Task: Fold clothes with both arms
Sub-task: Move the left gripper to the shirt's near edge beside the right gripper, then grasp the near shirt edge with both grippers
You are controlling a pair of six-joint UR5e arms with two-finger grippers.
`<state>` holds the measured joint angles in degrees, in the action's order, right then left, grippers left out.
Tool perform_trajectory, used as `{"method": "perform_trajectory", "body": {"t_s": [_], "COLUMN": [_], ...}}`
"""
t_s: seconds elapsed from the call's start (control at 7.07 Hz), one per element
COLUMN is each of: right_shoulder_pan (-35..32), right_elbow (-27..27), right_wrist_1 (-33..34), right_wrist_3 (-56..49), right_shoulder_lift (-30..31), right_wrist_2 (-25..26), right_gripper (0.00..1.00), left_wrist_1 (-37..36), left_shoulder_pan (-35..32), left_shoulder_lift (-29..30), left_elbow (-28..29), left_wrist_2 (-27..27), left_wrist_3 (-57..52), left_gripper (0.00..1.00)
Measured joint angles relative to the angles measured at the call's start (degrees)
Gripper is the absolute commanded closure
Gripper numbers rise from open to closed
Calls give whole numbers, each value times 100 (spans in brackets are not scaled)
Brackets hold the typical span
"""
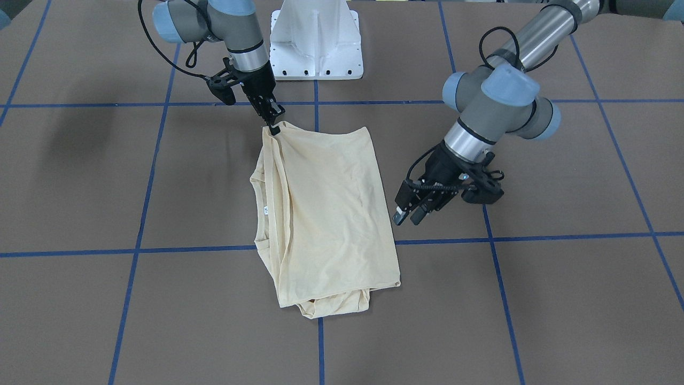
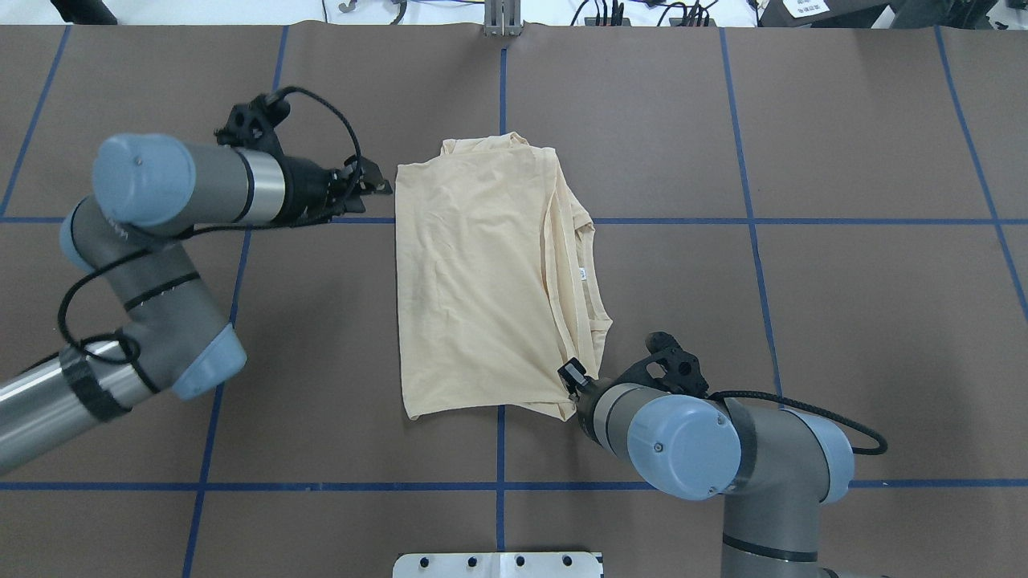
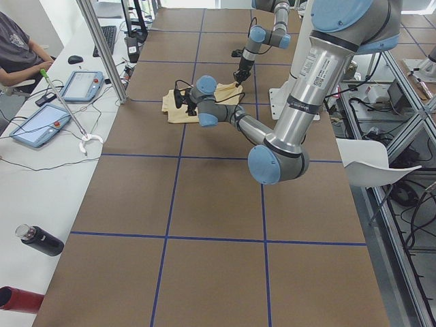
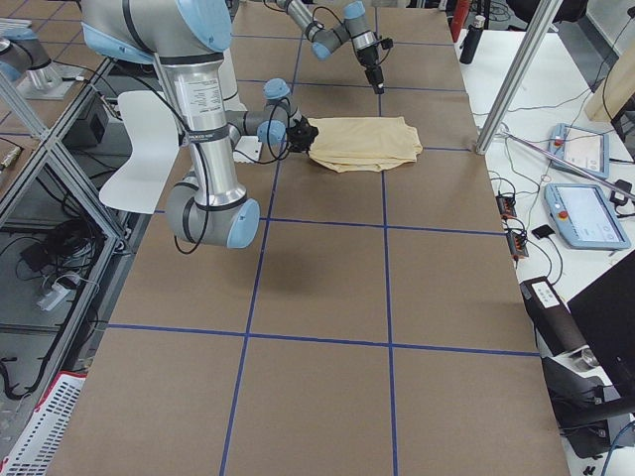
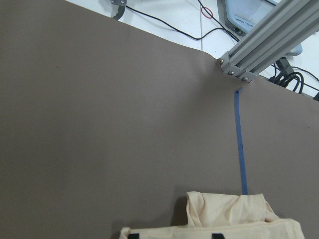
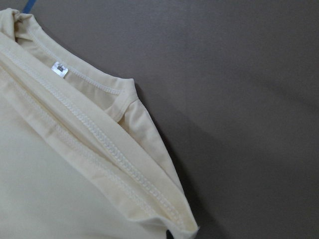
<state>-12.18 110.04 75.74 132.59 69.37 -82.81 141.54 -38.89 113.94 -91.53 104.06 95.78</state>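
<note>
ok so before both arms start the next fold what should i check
1. right gripper pinching T-shirt corner: ok
2. left gripper open: ok
3. left gripper on fabric: not ok, it sits open beside the edge
4. layers aligned: not ok, under layer pokes out at one end
5. pinch holds every layer: cannot tell

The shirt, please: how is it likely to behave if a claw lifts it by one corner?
Probably floppy: the shirt lies in soft, wrinkled layers, so it should sag from the right claw pinching its corner. Likely light, as the cloth looks thin. Pushed, its loose layers would probably bunch rather than slide as one.
</note>
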Motion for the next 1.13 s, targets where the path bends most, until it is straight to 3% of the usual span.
{"method": "perform_trajectory", "body": {"t_s": [0.28,0.57,0.85,1.13], "right_shoulder_pan": [119,131,132,129], "right_elbow": [73,94,109,120], "right_wrist_1": [10,11,11,11], "right_wrist_3": [18,21,21,21], "right_shoulder_lift": [68,78,79,80], "right_wrist_2": [23,28,28,28], "right_gripper": [100,100,100,100], "left_wrist_1": [-359,-868,-1096,-1127], "left_shoulder_pan": [1060,1953,2336,2475], "left_shoulder_lift": [-474,-581,-615,-629], "left_elbow": [-819,-1127,-1207,-1206], "left_wrist_2": [-619,-1106,-1209,-1220], "left_wrist_3": [1144,1939,2266,2439], "left_gripper": [4,27,40,45]}}
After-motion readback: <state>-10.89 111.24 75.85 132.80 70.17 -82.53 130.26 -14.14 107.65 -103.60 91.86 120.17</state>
